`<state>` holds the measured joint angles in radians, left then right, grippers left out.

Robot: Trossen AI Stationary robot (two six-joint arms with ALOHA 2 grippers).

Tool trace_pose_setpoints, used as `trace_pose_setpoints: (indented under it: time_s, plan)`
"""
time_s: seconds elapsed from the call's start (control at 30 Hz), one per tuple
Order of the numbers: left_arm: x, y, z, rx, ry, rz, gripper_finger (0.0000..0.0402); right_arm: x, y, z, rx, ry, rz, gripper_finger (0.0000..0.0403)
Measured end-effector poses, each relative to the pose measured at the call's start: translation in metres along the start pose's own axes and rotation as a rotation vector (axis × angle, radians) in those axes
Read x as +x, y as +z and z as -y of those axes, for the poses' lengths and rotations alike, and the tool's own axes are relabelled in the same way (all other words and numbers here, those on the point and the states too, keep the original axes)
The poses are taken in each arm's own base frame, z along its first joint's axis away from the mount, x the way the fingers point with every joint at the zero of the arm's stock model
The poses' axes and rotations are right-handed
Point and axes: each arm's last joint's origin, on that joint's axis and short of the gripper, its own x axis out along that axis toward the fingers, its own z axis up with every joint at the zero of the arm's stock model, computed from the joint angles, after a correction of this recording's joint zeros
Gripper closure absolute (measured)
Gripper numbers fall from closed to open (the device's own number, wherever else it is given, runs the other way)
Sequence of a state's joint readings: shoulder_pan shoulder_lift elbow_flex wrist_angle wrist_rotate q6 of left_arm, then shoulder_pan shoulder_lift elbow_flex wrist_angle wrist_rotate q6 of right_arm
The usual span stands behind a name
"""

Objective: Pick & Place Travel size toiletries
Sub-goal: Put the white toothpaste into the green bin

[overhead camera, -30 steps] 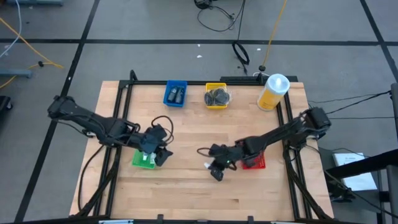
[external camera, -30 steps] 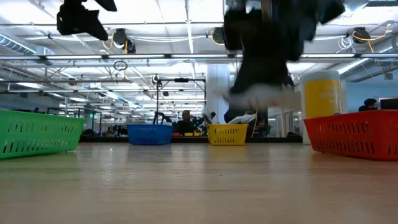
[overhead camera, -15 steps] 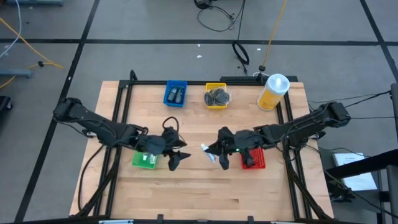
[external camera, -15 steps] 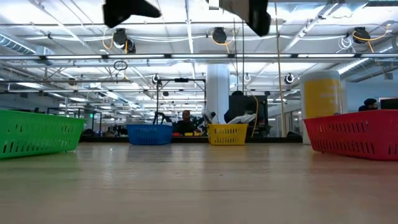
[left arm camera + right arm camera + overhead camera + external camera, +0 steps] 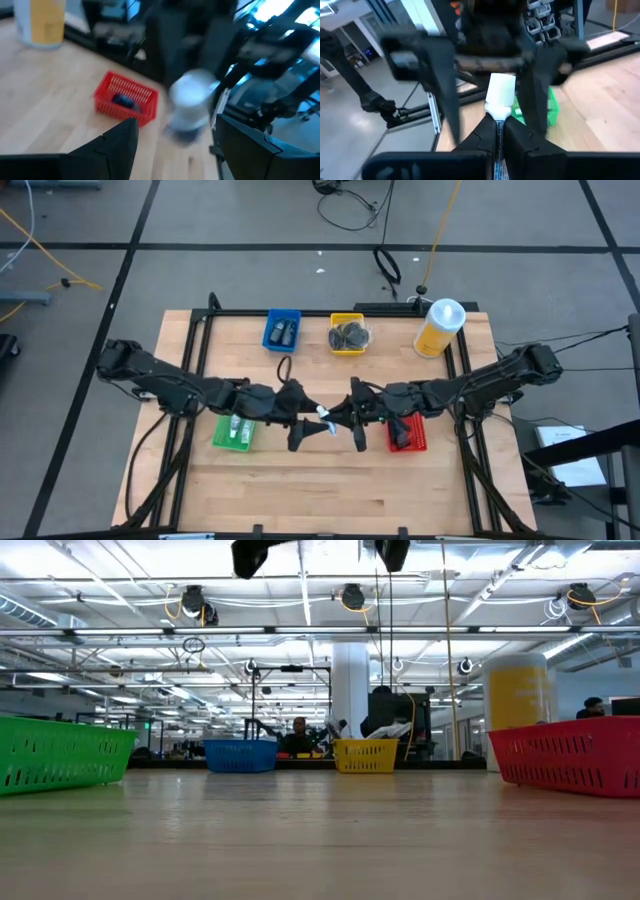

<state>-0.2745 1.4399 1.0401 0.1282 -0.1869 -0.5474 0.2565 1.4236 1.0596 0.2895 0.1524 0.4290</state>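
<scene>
- Your right gripper (image 5: 345, 423) is raised above the middle of the table (image 5: 330, 480), its fingers pinched tight on the body of a small white tube (image 5: 500, 90), just behind the cap.
- That white tube sticks straight out from the right fingertips, cap end forward, toward your left gripper (image 5: 305, 430).
- Your left gripper faces the right one head on, fingers (image 5: 445, 90) spread wide; in the right wrist view they stand on either side of the tube's cap end, and whether they touch it cannot be told.
- From the left wrist view, the tube shows as a blurred white shape just ahead of the spread left fingers (image 5: 120, 145).
- The green tray (image 5: 233, 432) sits just behind and below the left gripper, with two pale items in it.
- The red tray (image 5: 408, 434) sits just behind the right gripper, holding a dark oblong piece (image 5: 123, 100).
- Well beyond both grippers, at the table's far edge, the blue tray (image 5: 282, 330) holds dark mini bottles, the yellow tray (image 5: 347, 334) holds grey discs, and a big yellow bottle (image 5: 440, 327) stands past the right arm.
</scene>
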Motion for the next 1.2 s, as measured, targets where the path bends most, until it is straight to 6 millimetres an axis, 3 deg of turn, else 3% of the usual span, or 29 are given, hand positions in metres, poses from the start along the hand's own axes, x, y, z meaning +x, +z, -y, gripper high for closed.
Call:
trace_pose_setpoints:
  time_s: [0.47,0.63,1.0,1.2]
  plan:
    - [0.0012,0.0107,-0.0047,0.004,-0.05,0.047,0.0153,-0.0009,0.001,0.0,0.048,0.044,0.104,0.0395]
    - [0.0013,0.0091,-0.0054,0.007,-0.049,0.028,0.0207,-0.001,0.0018,0.0005,0.066,0.024,0.119,0.0395]
    - [0.0013,0.0108,-0.0066,0.037,-0.043,0.04,0.0381,-0.0009,0.0012,0.0011,0.056,0.017,0.114,0.0391]
    - [0.0014,0.0104,-0.0069,0.025,-0.049,0.031,0.0373,-0.0009,0.0008,0.0012,0.056,0.018,0.11,0.0357]
